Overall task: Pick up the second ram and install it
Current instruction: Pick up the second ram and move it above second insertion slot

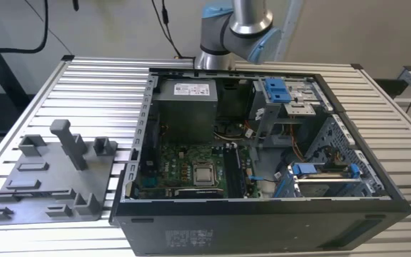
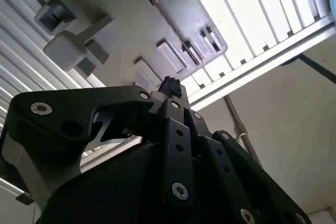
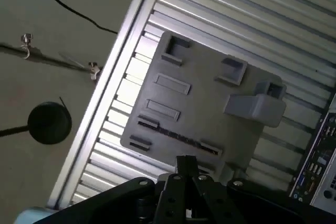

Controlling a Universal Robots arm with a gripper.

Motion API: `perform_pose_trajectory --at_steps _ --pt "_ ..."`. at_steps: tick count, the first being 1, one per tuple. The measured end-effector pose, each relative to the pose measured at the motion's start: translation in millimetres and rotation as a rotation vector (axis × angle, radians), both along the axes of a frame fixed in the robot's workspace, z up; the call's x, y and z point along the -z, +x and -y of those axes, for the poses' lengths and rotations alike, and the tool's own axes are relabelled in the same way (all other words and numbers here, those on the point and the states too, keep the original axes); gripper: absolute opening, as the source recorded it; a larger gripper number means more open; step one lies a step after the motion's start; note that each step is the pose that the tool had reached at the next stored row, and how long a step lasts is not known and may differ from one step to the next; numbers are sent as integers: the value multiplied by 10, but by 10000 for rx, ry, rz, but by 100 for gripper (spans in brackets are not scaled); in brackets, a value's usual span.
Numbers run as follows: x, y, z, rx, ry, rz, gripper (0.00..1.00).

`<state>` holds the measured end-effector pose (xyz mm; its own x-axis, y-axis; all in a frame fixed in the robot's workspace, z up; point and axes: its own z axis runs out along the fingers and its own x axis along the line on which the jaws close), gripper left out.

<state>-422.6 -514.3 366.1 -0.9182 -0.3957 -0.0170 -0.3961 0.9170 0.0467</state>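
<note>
The gripper (image 3: 186,165), jaws pressed together and empty, hangs over the grey tray (image 3: 205,103) in the first wrist view. The second ram (image 3: 176,136) (a thin dark strip) lies flat in the tray beside the edge nearest the claw, its long axis following that edge.

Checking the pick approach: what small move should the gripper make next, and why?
Probably descend toward the second ram: in the first wrist view it lies flat on the grey tray, and the gripper hangs above, apart from it, holding nothing that I can see.
</note>
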Motion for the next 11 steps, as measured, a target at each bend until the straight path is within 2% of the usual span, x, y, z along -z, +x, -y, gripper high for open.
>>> perform_pose_trajectory --at_steps 8,11 --pt "24 -2 0 -1455 -1 2 11" --pt "39 -2 0 -2001 -1 32 11"
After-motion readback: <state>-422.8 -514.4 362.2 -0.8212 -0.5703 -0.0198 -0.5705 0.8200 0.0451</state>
